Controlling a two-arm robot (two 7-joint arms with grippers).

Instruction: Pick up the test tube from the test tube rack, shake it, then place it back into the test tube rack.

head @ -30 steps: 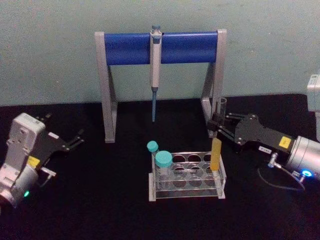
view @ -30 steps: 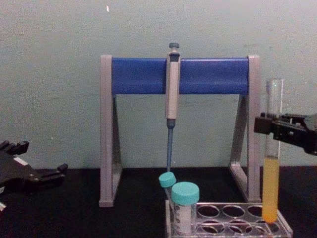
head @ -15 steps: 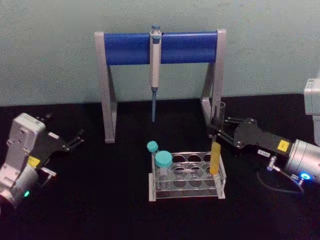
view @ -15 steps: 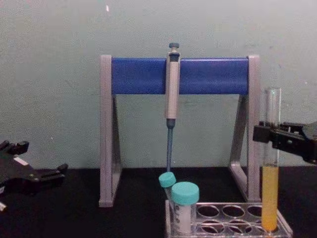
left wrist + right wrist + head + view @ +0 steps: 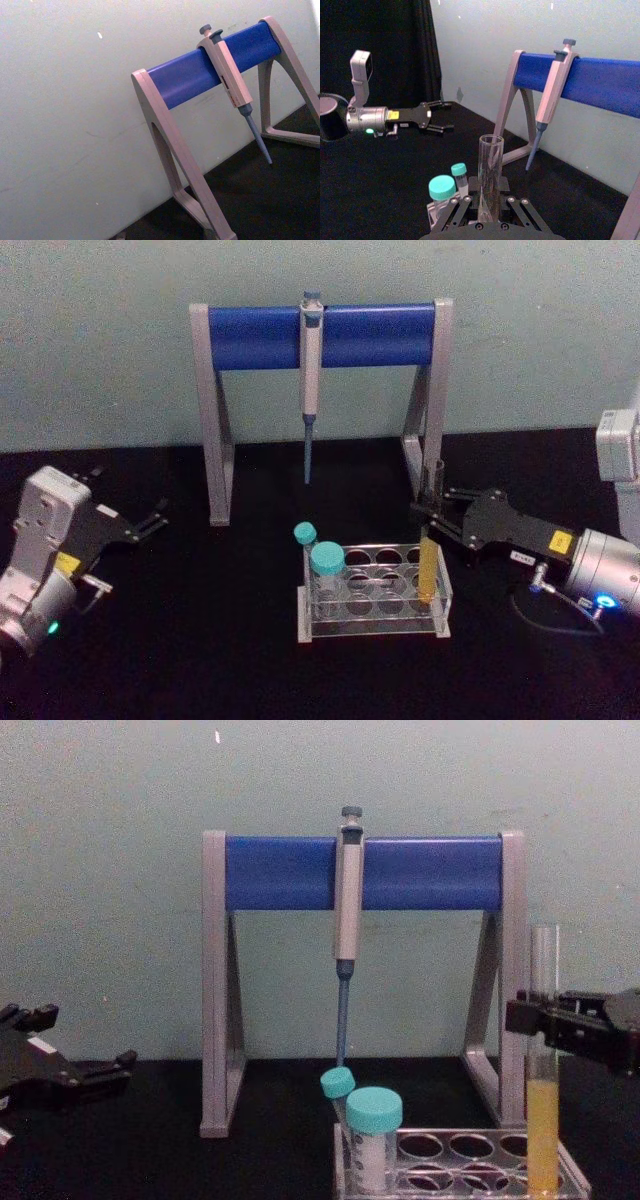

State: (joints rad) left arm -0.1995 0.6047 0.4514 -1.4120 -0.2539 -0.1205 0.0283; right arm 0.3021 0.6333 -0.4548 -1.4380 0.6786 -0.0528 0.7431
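Black counter bears everything. Judged risk: the light test tube rack could tip or drag if the right hand, pinching the test tube above its yellow liquid, lets go crooked. The glass stands in the rack's right-end hole, and whether it is bottomed I cannot tell. Left hand sits spread at far left. Count: one pipette stand, one rack, two hands, one pipette, one long tube, two teal-capped tubes.

pipette stand: upright at back | pipette: hangs from stand, tip down | two teal-capped tubes: upright, close together
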